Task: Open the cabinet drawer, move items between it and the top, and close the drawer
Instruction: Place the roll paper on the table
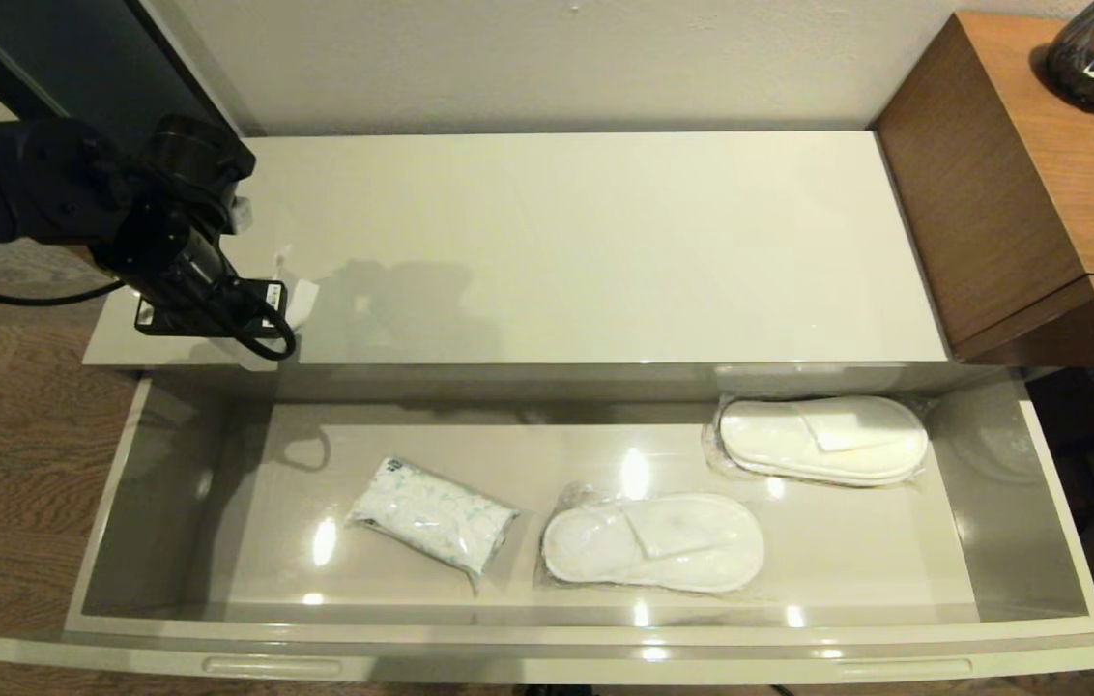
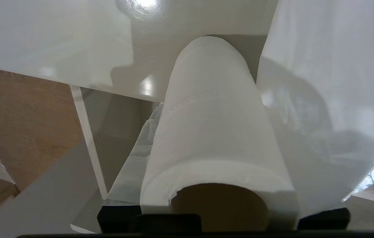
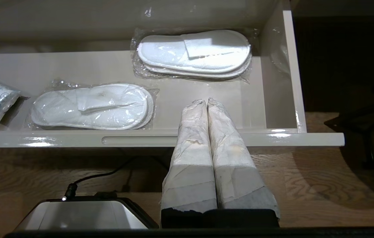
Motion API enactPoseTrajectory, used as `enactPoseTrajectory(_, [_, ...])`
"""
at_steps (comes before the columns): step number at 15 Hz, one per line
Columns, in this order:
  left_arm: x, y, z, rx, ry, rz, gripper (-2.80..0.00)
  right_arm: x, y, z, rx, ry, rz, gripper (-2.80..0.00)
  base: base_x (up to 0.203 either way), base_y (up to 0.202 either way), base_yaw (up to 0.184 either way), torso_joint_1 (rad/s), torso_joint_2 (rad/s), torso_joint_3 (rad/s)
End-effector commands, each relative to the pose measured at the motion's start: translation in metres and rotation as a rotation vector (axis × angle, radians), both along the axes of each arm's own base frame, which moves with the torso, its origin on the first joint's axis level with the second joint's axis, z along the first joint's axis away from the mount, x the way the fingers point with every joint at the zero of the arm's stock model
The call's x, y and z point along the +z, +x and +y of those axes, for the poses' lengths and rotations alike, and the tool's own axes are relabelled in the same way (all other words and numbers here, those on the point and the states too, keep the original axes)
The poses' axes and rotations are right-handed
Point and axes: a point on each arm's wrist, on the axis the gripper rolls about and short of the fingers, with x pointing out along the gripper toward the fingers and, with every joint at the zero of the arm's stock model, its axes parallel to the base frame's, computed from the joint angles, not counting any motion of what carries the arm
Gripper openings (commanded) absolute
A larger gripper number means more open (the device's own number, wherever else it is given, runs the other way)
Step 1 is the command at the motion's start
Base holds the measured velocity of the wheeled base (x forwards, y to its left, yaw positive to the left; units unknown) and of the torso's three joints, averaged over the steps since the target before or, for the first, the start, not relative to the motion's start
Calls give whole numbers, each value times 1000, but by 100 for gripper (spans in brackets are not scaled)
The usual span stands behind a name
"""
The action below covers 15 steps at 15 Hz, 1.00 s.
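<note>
cabinet drawer [image 1: 1059, 541]: pulled open | grey inside (glossy) | cream front

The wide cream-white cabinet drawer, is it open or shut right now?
Open: the cream-white cabinet drawer is pulled out, its grey inside exposed.

**Gloss, Plastic, Paper and Wood Grain**

Glossy cream-white on the top [image 1: 586, 242], mirroring shadows. Smooth grey sheen inside the cabinet drawer [image 1: 1021, 503], dotted with highlights. Crinkled clear plastic over soft white cloth slippers [image 1: 653, 541] within that drawer, and over a patterned pack [image 1: 431, 517]. Matt, soft paper on the roll [image 2: 213, 125]. Matt brown wood grain on the neighbouring cabinet [image 1: 1021, 193] beside the top.
</note>
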Motion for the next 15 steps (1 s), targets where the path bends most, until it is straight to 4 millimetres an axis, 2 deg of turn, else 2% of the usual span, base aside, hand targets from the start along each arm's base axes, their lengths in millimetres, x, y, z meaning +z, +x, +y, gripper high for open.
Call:
enactPoseTrajectory(1, [3,-3,0,1,-1,-5,-280,0,0,0,0,0,-2,-280,0,0,0,0,0,0])
enactPoseTrajectory(12, [1,-5,-4,-3,-7,17,-280,0,0,0,0,0,-2,-280,0,0,0,0,0,0])
enactPoseTrajectory(15, [3,-6,-6,-9,-8,12,-280,0,0,0,0,0,-2,-280,0,0,0,3,5,-122])
